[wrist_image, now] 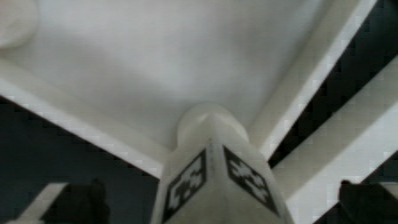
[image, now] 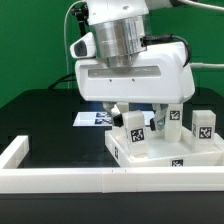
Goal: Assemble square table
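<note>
Inspecting the exterior view, we find the tabletop panel lying flat on the black bench in the lower right of the frame, close behind the long white rail that crosses the bottom edge. Several leg blocks stand upright on or at the panel: one near its front left, one further back, and one at the right, each showing a black-and-white tag. The marker board lies flat at mid-frame, partly hidden behind the arm.

The tool hangs directly over the front-left leg block, its fingers reaching down on either side of it. We find its jaws spread wide and see no grip on anything.

In the wrist view, a tagged leg block rises in the lower centre of the frame, with the white top face of the panel filling the upper portion. The fingertips appear dark and blurred at the bottom corners, apart from the block.
</note>
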Motion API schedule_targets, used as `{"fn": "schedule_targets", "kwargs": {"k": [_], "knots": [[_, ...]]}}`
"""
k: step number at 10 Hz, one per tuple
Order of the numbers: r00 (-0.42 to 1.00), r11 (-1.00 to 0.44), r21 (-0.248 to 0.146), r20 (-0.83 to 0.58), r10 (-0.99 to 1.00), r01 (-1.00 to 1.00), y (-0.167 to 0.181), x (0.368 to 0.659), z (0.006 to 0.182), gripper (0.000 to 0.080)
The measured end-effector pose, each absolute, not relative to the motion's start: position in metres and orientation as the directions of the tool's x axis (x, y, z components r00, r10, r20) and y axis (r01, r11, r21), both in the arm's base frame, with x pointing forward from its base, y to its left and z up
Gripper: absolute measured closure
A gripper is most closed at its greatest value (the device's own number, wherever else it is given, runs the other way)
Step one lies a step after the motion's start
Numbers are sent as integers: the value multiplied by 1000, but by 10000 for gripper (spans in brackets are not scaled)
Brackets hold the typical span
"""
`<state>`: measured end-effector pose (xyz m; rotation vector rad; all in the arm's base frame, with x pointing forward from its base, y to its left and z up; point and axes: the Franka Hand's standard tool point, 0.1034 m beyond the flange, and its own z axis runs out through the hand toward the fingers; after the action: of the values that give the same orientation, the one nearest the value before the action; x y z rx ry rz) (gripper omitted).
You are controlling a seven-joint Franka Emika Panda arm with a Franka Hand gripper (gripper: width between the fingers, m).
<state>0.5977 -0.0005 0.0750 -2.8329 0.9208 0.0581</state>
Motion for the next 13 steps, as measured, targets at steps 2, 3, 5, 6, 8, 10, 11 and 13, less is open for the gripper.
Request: {"fn": "schedule_targets", "kwargs": {"k": [2, 3, 5, 6, 8, 10, 11, 13], "knots": [[904, -892, -147, -70, -422, -428, 0, 598, 76, 151], [933, -921, -152, -61, -354, -359, 1, 598, 76, 151], [974, -961, -160, -45, -222, -226, 0, 598, 77, 151], [985, -972, -162, -36, -167, -171, 0, 598, 77, 151], [999, -985, -165, -13, -52, -53, -2, 599, 78, 151], [999, -986, -165, -11, -33, -34, -2, 599, 77, 274], [999, -986, -165, -11, -33, -35, -2, 599, 77, 412], [999, -986, -165, -11, -34, -36, -3, 599, 77, 511]]}}
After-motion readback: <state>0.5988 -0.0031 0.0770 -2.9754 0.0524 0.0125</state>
